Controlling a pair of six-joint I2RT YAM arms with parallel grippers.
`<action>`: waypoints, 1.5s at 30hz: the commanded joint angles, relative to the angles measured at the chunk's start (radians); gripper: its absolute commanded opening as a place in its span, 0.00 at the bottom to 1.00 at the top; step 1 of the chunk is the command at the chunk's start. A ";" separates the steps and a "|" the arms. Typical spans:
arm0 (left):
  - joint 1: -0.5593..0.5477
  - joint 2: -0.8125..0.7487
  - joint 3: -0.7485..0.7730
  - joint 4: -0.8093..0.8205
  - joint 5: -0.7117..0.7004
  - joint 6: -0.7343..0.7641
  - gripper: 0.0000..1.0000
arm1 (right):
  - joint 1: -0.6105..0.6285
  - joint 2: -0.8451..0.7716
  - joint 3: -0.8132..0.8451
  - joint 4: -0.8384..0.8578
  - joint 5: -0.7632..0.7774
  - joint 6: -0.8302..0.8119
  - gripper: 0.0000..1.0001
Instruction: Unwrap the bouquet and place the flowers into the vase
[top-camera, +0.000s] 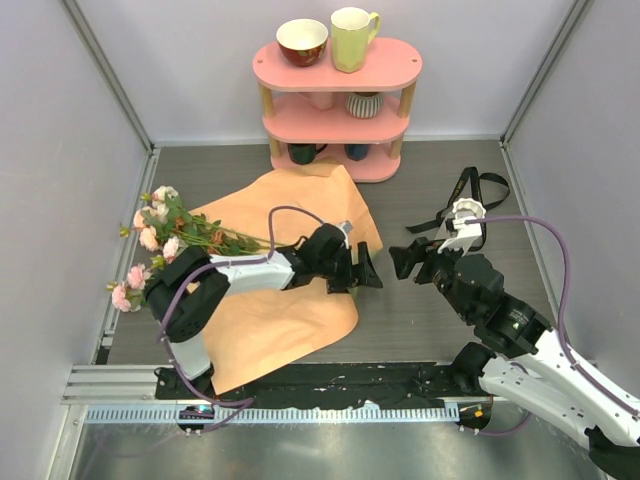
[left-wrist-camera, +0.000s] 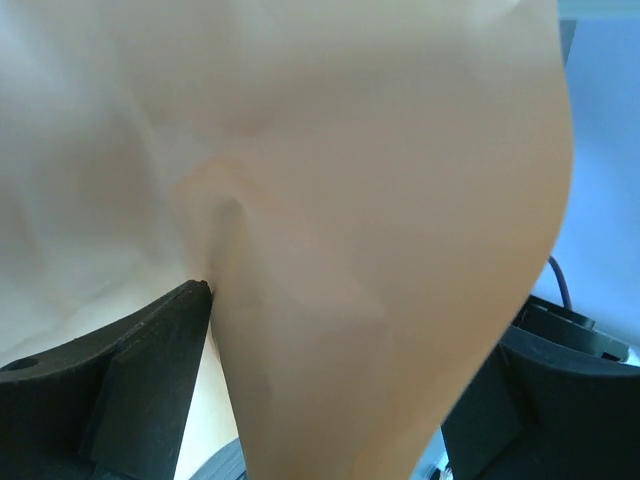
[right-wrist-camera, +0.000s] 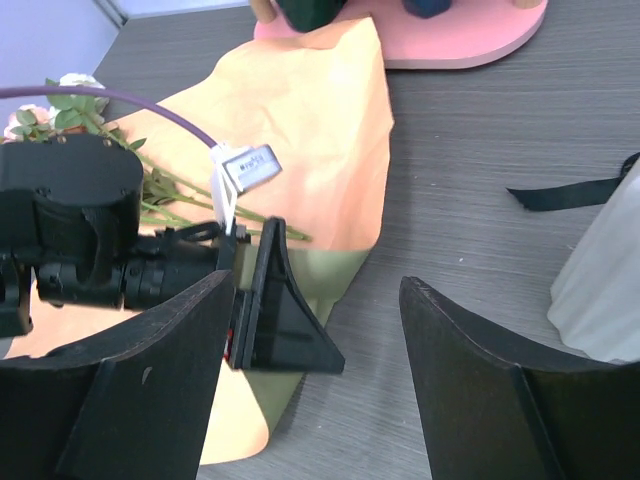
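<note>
Top external, left arm (top-camera: 250, 272) low over paper (top-camera: 290, 325), left end effector (top-camera: 358, 278) seemingly agape

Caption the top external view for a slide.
Wrapping paper spread open, flowers lying across its left corner; the open left jaws straddle its right edge, vase nearby.

Pink three-tier shelf (top-camera: 395, 65) at far wall. Red bowl (top-camera: 301, 41), yellow mug (top-camera: 352, 38) on top tier. Striped cup (top-camera: 363, 104) on middle tier.
</note>
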 joint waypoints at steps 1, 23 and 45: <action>-0.047 0.003 0.079 0.034 0.030 0.013 0.88 | 0.002 0.000 0.045 -0.008 0.075 -0.022 0.73; -0.079 -0.294 0.185 -0.308 -0.135 0.257 0.93 | 0.002 0.100 0.079 0.018 0.019 -0.010 0.75; 0.556 -0.885 -0.244 -0.526 -0.528 -0.161 0.79 | -0.010 0.561 -0.127 0.093 -0.077 0.182 0.25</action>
